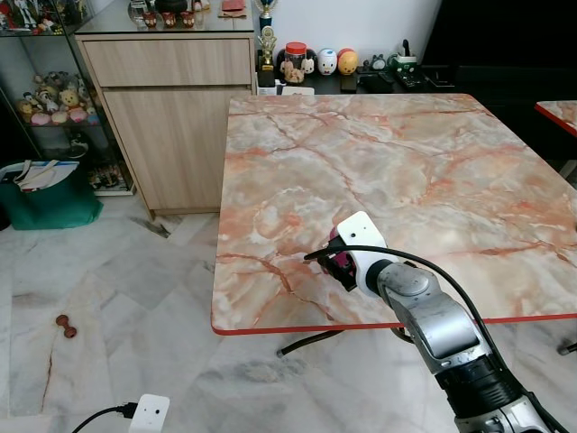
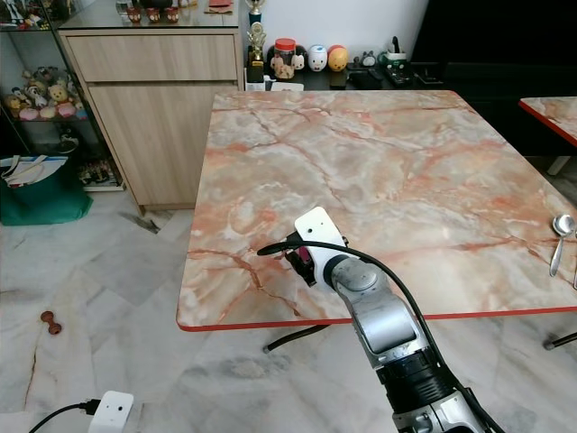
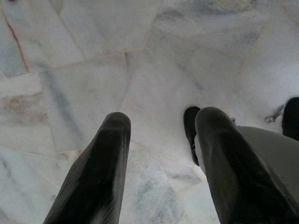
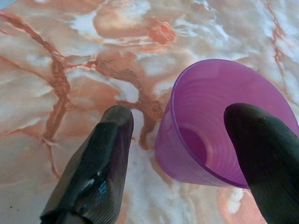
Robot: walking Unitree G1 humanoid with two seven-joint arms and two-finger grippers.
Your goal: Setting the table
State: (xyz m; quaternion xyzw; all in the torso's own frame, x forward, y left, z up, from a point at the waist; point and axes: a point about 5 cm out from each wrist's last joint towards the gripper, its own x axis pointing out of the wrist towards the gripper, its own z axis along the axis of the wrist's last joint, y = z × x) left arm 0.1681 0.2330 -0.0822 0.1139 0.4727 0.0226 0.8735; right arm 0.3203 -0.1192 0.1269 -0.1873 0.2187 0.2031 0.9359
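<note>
Purple cup at my right tool (image 4: 177,140), on the marble table (image 1: 406,171).
The translucent, ribbed purple cup (image 4: 210,126) stood upright; spread fingers straddled its rim, one inside. My right-eye view caught a spoon (image 2: 561,236).

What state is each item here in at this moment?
Purple plastic cup: empty, standing on the table, its wall between the parted fingers.
Right pincer: open, straddling the cup's rim.
Left pincer: open, empty, hanging over the floor.
Marble-patterned table with red edge: mostly bare.
Metal spoon: lying on the table near its right edge.
</note>
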